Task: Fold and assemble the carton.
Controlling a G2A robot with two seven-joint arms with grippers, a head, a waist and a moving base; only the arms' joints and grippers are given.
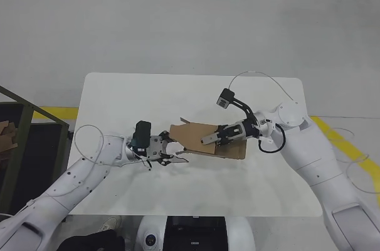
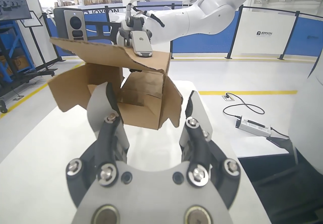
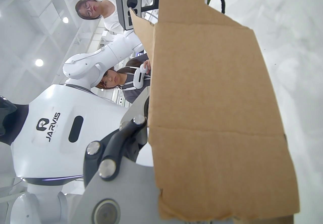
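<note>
**A:** Left pincer [image 2: 151,99]: jaws apart, holding nothing, just in front of the open end of the carton [image 2: 141,111]. Right pincer [image 2: 139,58]: closed on the carton's top panel [image 2: 101,52], gripping it from the far side.

**B:** And the carton itself?

**A:** Half-erected and held on its side above the middle of the table [image 1: 115,100], between the two pincers. It is held up clear of the surface, and the right pincer carries its weight. The side flaps [image 2: 68,91] splay outward at the open end.

**B:** What could go wrong from here?

**A:** Judging from this arrangement, three things.
1. With one grip on a thin panel, the carton could pivot when the left pincer presses a flap.
2. A push that lands off the crease could buckle the board instead of folding it.
3. The spread jaws are so close that they could catch a flap's edge and drag it outward.

**B:** The cause in each case?

**A:** The carton is held on one side only, and the cardboard is light and springy.
</note>
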